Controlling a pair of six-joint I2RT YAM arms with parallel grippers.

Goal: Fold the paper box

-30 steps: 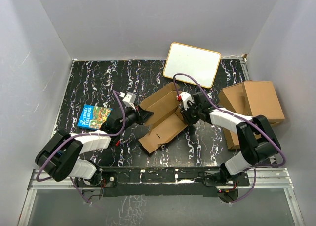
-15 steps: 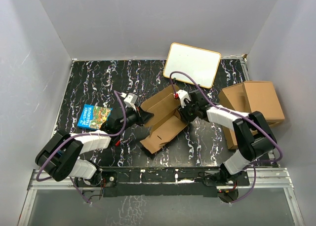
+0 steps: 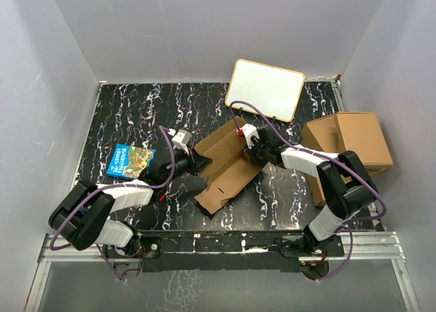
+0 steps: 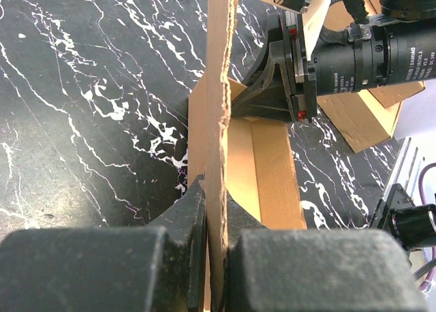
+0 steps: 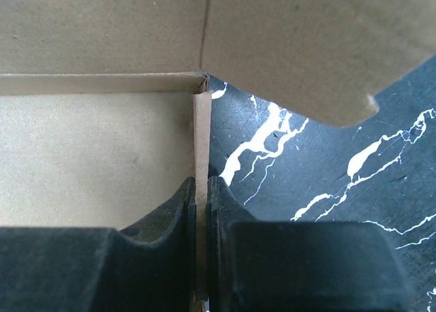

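The paper box [image 3: 228, 179], a partly folded piece of brown corrugated cardboard, lies on the black marbled table [image 3: 122, 114] between the two arms. My left gripper [image 3: 201, 163] is shut on its left upright wall, which runs edge-on between the fingers in the left wrist view [image 4: 216, 216]. My right gripper [image 3: 246, 152] is shut on the thin right wall, pinched between the pads [image 5: 202, 216]. The box's inner floor [image 5: 88, 155] lies to the left of that wall, and a notched flap [image 5: 306, 46] hangs above. The right gripper [image 4: 272, 87] faces the left one across the box [image 4: 272, 176].
A white board [image 3: 266, 88] leans at the back. A larger brown cardboard box [image 3: 347, 152] stands at the right edge. A blue picture book [image 3: 131, 161] lies left of the left arm.
My right gripper has slid a little left and shut on the box's right wall. The box's near end has swung slightly right. The left gripper has kept its hold.
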